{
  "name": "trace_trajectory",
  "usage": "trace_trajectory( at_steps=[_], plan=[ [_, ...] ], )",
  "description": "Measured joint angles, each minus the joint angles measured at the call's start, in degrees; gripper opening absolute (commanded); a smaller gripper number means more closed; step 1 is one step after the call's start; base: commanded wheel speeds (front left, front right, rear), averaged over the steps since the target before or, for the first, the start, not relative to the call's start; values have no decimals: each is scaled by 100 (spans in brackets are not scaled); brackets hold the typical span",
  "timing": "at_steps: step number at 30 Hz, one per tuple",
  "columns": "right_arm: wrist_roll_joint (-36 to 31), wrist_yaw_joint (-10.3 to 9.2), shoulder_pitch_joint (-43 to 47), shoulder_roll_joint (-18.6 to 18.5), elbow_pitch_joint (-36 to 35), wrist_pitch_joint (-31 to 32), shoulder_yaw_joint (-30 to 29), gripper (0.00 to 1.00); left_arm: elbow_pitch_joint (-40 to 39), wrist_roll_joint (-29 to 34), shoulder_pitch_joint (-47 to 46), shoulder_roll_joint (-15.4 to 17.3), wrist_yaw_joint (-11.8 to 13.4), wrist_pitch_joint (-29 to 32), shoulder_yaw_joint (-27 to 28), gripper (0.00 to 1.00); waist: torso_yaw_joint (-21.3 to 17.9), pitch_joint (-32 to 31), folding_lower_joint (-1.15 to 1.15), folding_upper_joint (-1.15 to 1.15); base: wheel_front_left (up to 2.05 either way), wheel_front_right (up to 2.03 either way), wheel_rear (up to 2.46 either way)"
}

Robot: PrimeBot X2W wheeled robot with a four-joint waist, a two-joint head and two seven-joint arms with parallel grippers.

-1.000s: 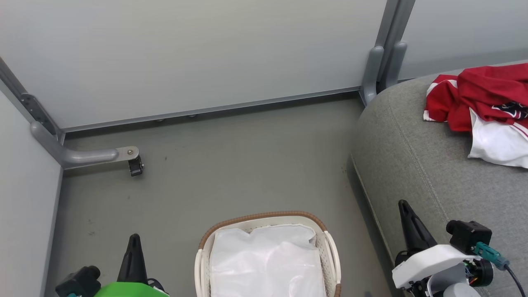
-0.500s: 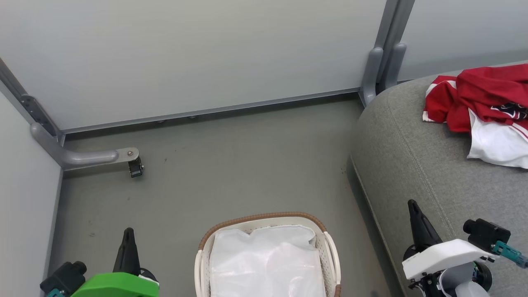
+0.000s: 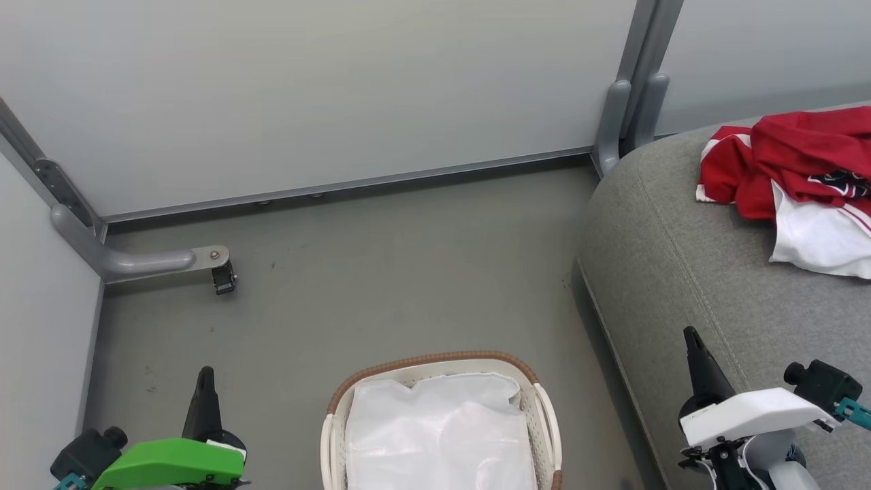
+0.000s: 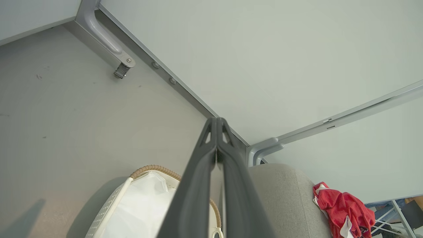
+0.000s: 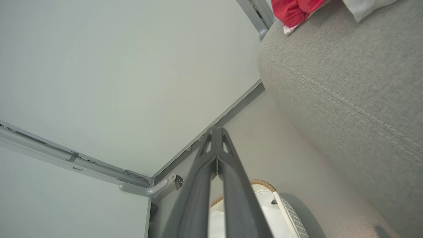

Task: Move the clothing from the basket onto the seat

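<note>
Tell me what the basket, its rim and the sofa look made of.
Basket: apparently white moulded plastic, matt, with perforated walls. Rim: brown woven band, rattan or imitation, unclear. Sofa: grey upholstery fabric, coarse visible weave and a stitched seam.

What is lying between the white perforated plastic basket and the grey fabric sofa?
Nothing. In the head view, only a bare strip of grey floor separates the white perforated plastic basket with its brown woven rim from the grey fabric sofa.

basket (image 3: 435, 358) cut by bottom edge, clothing (image 3: 796, 150) by right edge
</note>
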Motion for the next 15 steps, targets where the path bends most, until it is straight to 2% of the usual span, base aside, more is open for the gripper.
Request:
trace_trajectory(
  at_steps=[15],
  plan=[
    [1033,-1,-53,-16,-22,250,-134,0,-11,-831,-137,0,-57,254,153,0,-7,-25,0,0,0,0,0]
  ],
)
